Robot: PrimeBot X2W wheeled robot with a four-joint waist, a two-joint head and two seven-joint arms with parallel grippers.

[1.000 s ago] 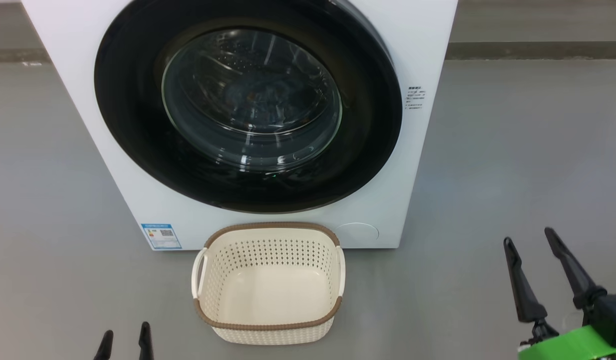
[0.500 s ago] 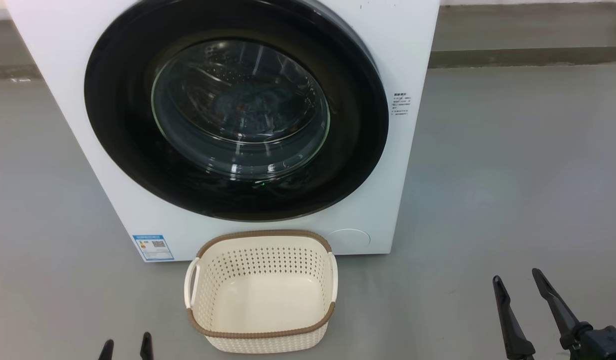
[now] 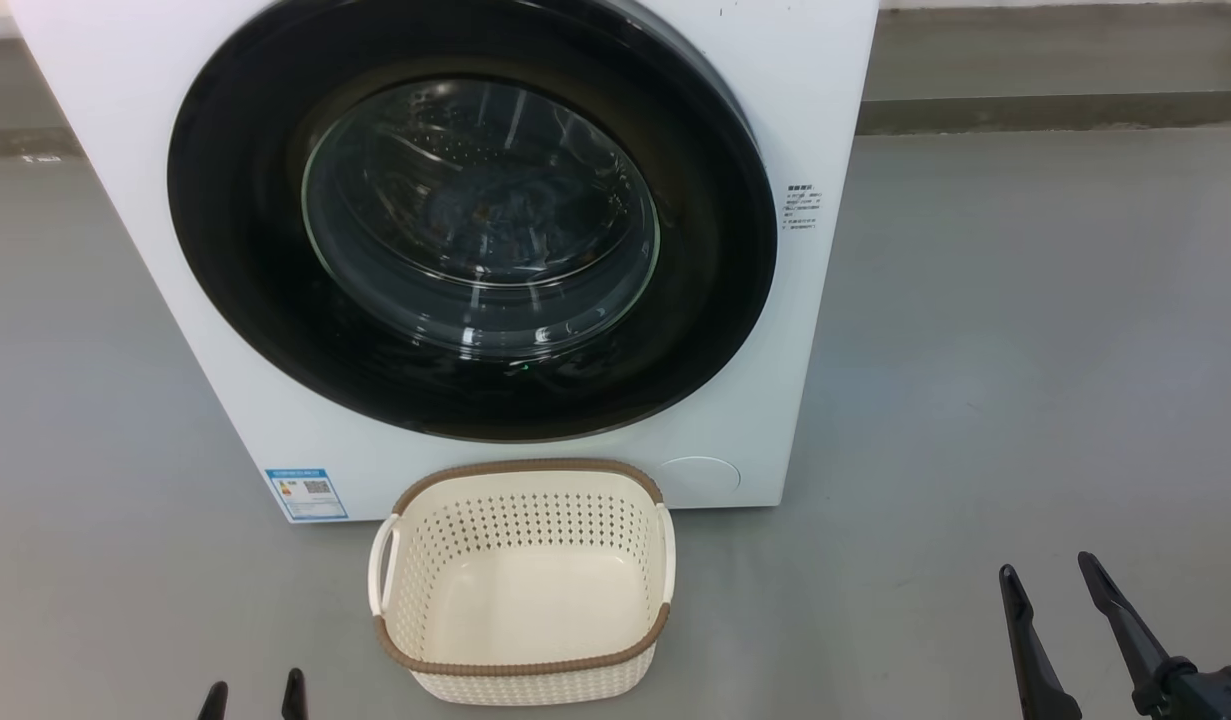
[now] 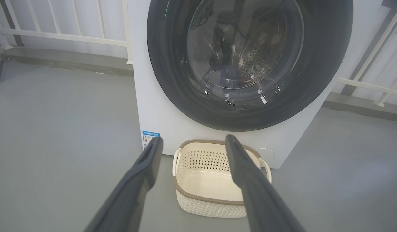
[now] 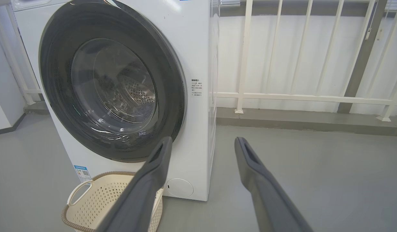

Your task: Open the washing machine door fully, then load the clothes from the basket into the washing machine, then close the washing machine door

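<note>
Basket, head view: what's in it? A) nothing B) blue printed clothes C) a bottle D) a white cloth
A: the basket shows its bare cream floor from wall to wall, with no fabric or other item on it.

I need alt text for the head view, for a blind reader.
A big white front-loading washing machine has its round glossy black door shut; an empty cream perforated plastic basket sits on grey floor before it. The open left gripper and right gripper show at the bottom corners.
</note>
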